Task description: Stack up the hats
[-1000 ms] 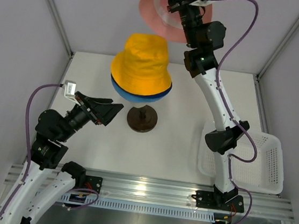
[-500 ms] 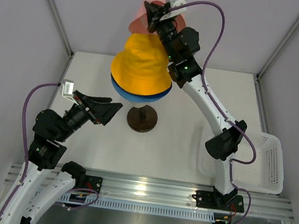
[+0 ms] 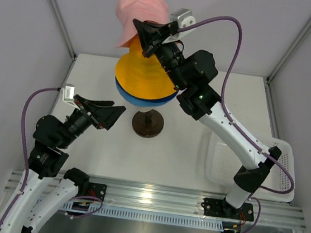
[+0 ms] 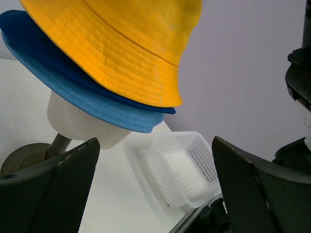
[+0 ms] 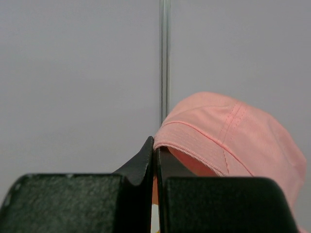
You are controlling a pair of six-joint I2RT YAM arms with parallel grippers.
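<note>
A yellow hat (image 3: 144, 75) sits on top of the stack on the mannequin head (image 4: 80, 122). Below it show a dark navy brim (image 4: 24, 30) and a light blue brim (image 4: 92, 97). The pink hat (image 3: 138, 12) hangs in the air just above and behind the yellow crown. My right gripper (image 3: 138, 27) is shut on its brim, as the right wrist view shows with the brim's edge (image 5: 194, 133) pinched at the tips (image 5: 156, 145). My left gripper (image 3: 119, 108) stands open and empty, left of the stand's dark base (image 3: 147, 123), facing the stack.
A white mesh basket (image 3: 282, 165) stands at the right edge of the table, partly behind the right arm; the left wrist view shows the basket (image 4: 187, 167) past the mannequin. Walls close in on three sides.
The right arm has swung left and toward the stack, carrying the pink hat from the back right to just over the yellow hat. The left arm has hardly moved.
</note>
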